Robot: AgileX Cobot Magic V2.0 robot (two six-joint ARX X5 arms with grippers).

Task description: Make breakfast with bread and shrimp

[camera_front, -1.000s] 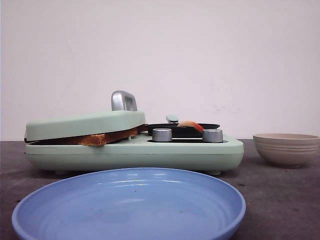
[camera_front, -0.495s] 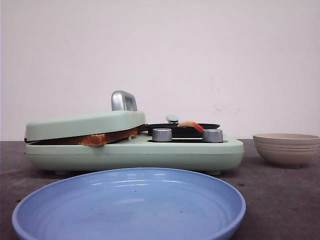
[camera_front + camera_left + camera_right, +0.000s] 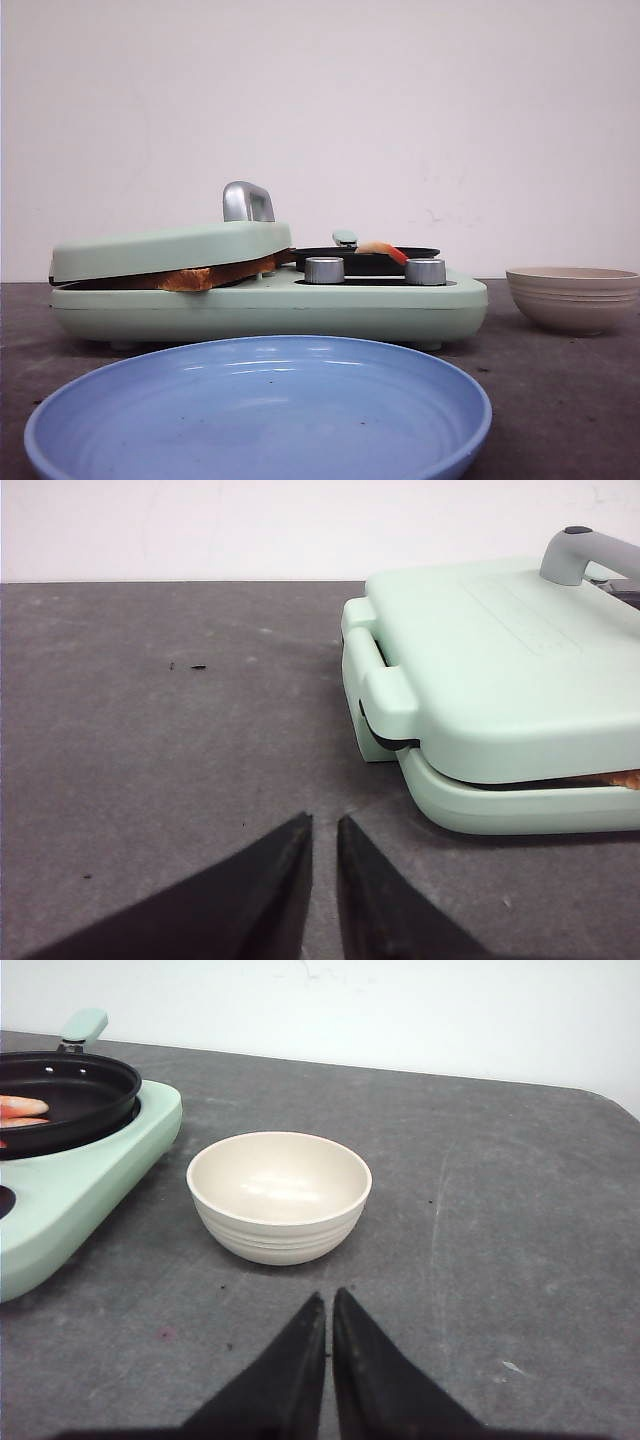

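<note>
Mint-green breakfast maker (image 3: 270, 300) clamps our bread (image 3: 205, 276); shrimp (image 3: 380, 248) lies in its black pan (image 3: 365, 260).
Our left gripper (image 3: 322, 832) and right gripper (image 3: 328, 1305) hover over the desk (image 3: 480, 1210), jaws clenched, empty.

Left end effector (image 3: 322, 825) – 2 matte black fingers, flat, tapering to sharp points. Right end effector (image 3: 329, 1300) – same black wedge shape, no markings visible.

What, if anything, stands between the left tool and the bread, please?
The closed lid of the green breakfast maker covers the bread, leaving only a crust edge showing. The left tool hovers over bare table beside it.
</note>
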